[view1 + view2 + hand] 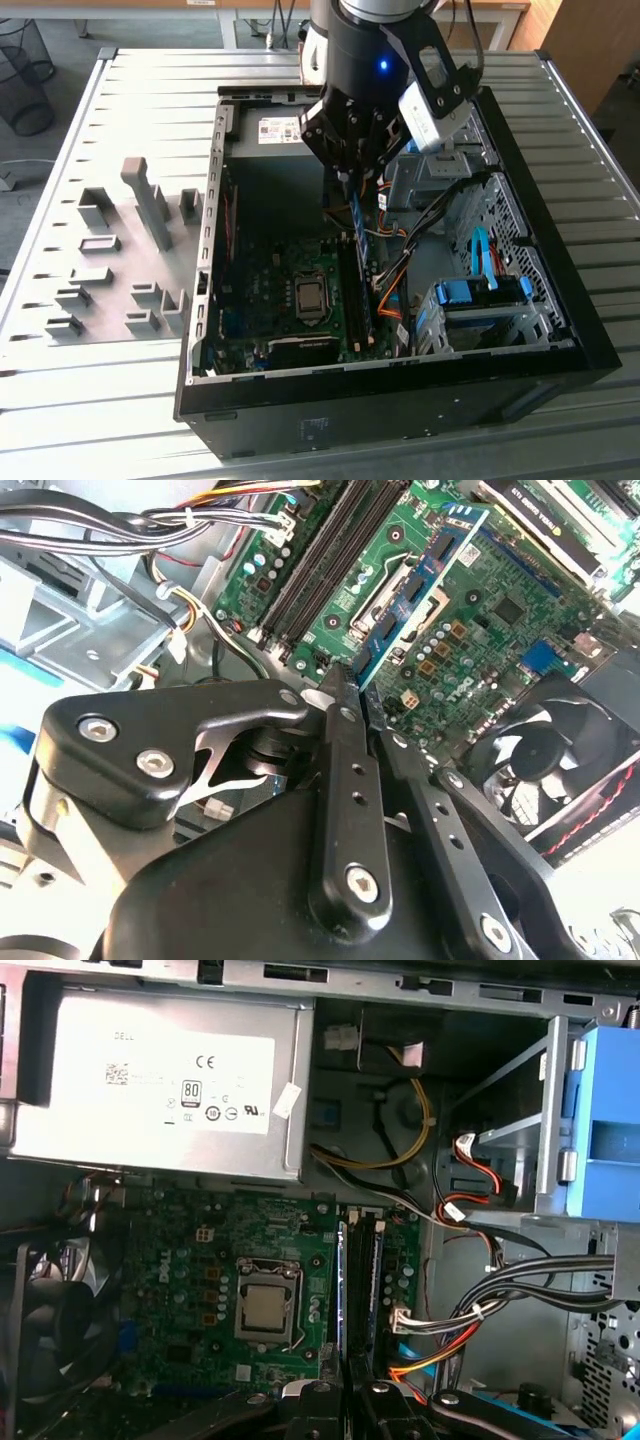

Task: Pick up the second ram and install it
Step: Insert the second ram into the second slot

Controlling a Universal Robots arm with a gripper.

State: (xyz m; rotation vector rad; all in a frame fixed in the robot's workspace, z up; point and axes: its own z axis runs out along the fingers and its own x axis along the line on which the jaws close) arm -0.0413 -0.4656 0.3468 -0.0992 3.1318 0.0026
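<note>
The gripper (352,178) hung over the open case (560,330), its jaws clamped on the ram (358,225), which hung on edge at six o'clock below them, above the slots (350,290). In the first wrist view the ram (341,1290) ran along the slots (364,1280), right of the CPU socket (267,1310).

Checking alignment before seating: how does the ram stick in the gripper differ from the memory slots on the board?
The ram is blue; the memory slots are black. The ram is clamped in the gripper above the motherboard; the slots sit fixed on it. Both are long and narrow and run roughly the same way.
</note>
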